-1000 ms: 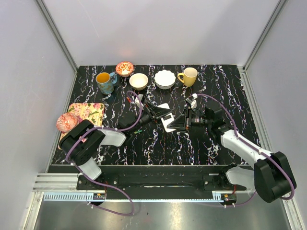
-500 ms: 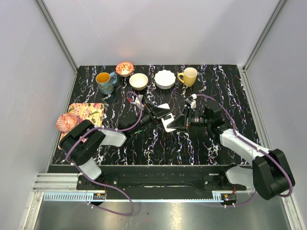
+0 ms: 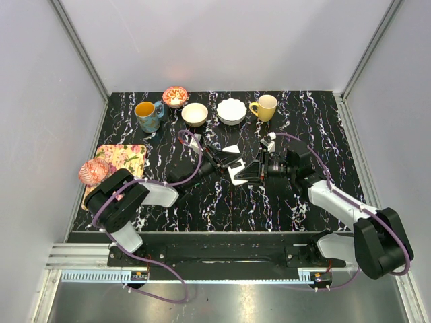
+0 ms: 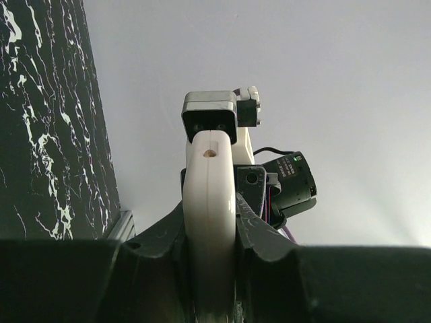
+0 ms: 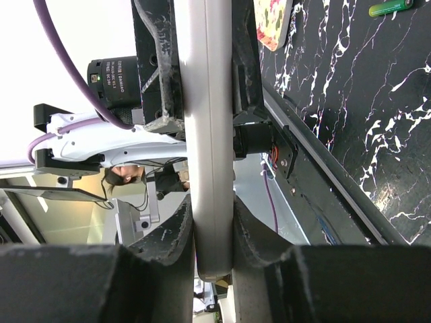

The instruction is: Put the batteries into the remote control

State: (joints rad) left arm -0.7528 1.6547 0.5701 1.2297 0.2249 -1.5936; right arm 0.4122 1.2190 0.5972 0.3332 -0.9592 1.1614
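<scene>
left claw (image 4: 210, 232) and right claw (image 5: 214, 225) both clamp the remote control (image 4: 210, 171) across its faces. it seems light, stiff and slick; pinch the flat faces.

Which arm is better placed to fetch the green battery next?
Left, probably: both the left gripper and right gripper clamp the remote control, but the green battery lies on the left arm's side.

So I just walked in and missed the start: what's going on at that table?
Both arms hold the remote control between them above the middle of the black table. The left gripper is clamped on one end and the right gripper on the other. Each wrist view shows it edge-on between the fingers. A green battery lies on the table, not yet loaded.
</scene>
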